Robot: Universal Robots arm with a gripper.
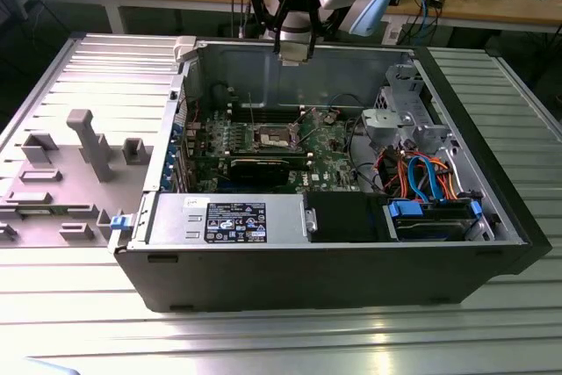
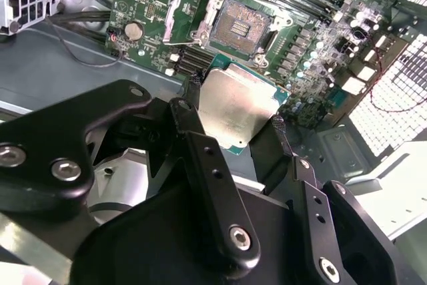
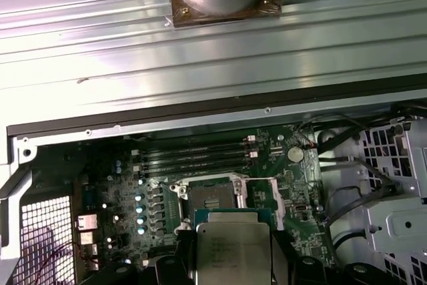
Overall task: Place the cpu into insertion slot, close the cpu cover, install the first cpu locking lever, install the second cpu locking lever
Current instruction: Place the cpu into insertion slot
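Note:
My gripper (image 2: pixel 235 105) is shut on the cpu (image 2: pixel 240 105), a flat silvery-tan square pinched by its edges between two black fingers (image 2: pixel 193 121). Both wrist views show the chip hanging well above the green motherboard (image 3: pixel 293 231), apart from it. The insertion slot (image 2: pixel 241 26) lies bare with its dark centre showing, and the cpu cover (image 2: pixel 181 10) stands flipped open beside it. In the first wrist view the cpu (image 3: pixel 233 255) overlaps the near edge of the insertion slot (image 3: pixel 208 199). In the exterior view my gripper (image 1: pixel 294 46) hovers over the case's back wall, above the insertion slot (image 1: pixel 274 136).
The open computer case (image 1: pixel 334 261) lies on a ribbed metal table. Inside are a labelled power supply (image 1: pixel 237 221), a black expansion card (image 1: pixel 268 167), a drive cage (image 1: pixel 404 120) and orange and blue cables (image 1: pixel 421 173). A grey fixture plate (image 1: pixel 79 155) lies at the exterior view's left.

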